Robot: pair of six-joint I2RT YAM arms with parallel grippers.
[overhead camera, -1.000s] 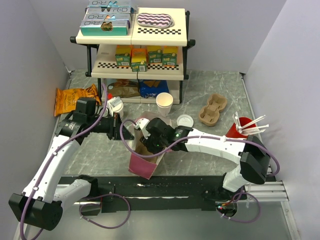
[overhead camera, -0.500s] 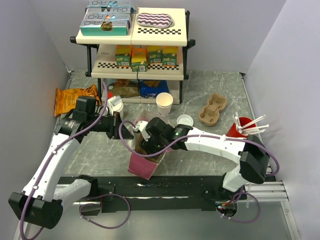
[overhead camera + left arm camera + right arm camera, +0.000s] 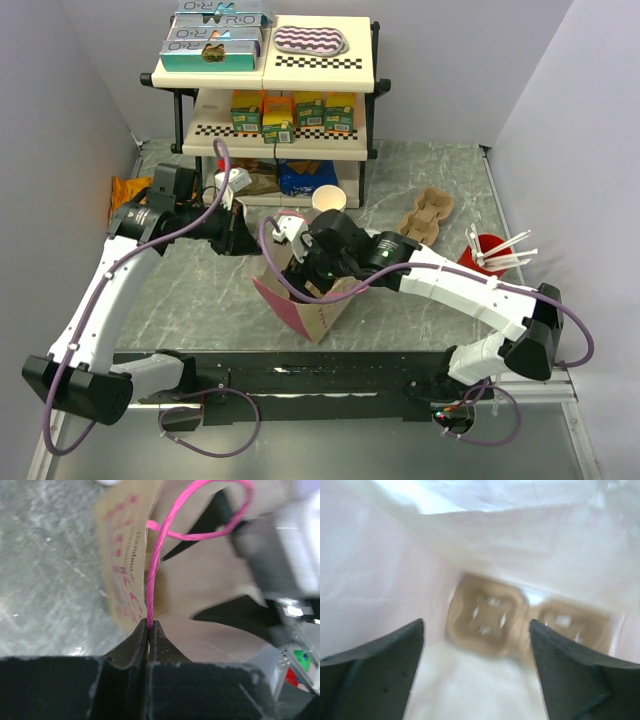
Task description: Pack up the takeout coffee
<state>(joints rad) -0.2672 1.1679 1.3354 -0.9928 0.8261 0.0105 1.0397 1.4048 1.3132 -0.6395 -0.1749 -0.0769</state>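
A kraft paper bag [image 3: 322,316] with pink print stands tilted in front of the arms. My left gripper [image 3: 243,240] is shut on its pink twine handle [image 3: 155,555], which is pinched at the fingertips [image 3: 149,623]. My right gripper [image 3: 298,282] reaches down into the bag and stands open [image 3: 476,625]. Below it a brown cup carrier [image 3: 487,615] lies on the bag's floor. The bag's pale inner walls surround the carrier, which is empty. No lidded cup shows in the top view.
A lidless cream cup [image 3: 328,196] stands behind the bag. A second brown carrier [image 3: 427,222] and a red cup with white straws [image 3: 483,252] are at the right. The snack shelf [image 3: 270,70] is at the back, with an orange chip bag [image 3: 125,186] at the left.
My right gripper has opened wide inside the bag. The left gripper has drawn the handle back and up, and the bag has shifted and tilted to the right.
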